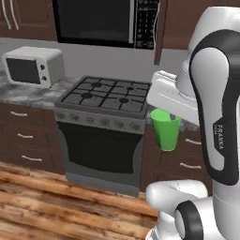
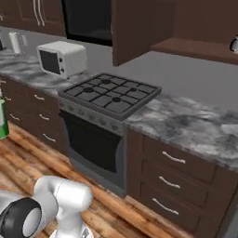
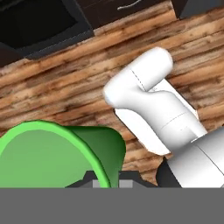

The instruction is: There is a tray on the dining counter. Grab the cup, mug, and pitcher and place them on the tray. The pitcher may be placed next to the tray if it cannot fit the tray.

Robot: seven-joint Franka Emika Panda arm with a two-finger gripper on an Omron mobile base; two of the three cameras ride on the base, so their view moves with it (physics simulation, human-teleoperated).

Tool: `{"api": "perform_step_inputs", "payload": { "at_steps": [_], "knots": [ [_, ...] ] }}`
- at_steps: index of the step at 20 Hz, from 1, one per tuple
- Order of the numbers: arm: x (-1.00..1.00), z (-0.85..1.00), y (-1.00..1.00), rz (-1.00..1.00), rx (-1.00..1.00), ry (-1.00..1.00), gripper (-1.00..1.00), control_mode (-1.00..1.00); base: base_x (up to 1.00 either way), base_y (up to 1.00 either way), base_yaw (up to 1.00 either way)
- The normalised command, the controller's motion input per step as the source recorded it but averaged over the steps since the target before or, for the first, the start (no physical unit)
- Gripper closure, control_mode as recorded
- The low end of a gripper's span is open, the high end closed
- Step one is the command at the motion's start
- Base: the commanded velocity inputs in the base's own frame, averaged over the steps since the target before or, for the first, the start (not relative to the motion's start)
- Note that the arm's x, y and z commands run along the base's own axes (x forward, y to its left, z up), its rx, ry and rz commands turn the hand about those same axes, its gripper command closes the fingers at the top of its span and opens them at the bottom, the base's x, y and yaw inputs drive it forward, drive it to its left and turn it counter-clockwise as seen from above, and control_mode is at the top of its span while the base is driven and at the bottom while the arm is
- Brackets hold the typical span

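Observation:
The bright green cup (image 1: 165,130) hangs upright in the air in front of the stove, below my white hand. My gripper (image 3: 109,181) is shut on the cup's rim wall, one finger inside and one outside. In the hand view the cup's (image 3: 48,157) open mouth lies at the lower left, above the wooden floor. A green sliver of the cup (image 2: 2,120) shows at the left edge of the right base view. The tray and the dining counter are out of view; a pale vessel, perhaps the mug or the pitcher, shows on a shelf at the right edge of the right base view.
A gas stove (image 1: 105,96) with a dark oven door stands in a marbled worktop (image 2: 195,125) over brown drawers. A white toaster oven (image 1: 33,65) sits left of it. A small pale upright thing (image 2: 16,42) stands behind, too small to identify. Below is wooden floor (image 1: 56,197).

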Motion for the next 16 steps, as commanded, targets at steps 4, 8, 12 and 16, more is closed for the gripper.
{"api": "perform_step_inputs", "payload": {
  "at_steps": [4, 8, 12, 16],
  "knots": [
    [0.00, 0.00, 0.00, 0.00, 0.00, 0.00, 1.00, 1.00, 0.00, 0.05, 1.00],
    [0.00, 0.00, 0.00, 0.00, 0.00, 0.00, 1.00, 1.00, 0.00, 0.00, 1.00],
    [0.00, 0.00, 0.00, 0.00, 0.00, 0.00, 1.00, 1.00, 0.00, 0.00, 1.00],
    [0.00, 0.00, 0.00, 0.00, 0.00, 0.00, 1.00, 1.00, 0.05, 0.00, 1.00]
  ]
}}
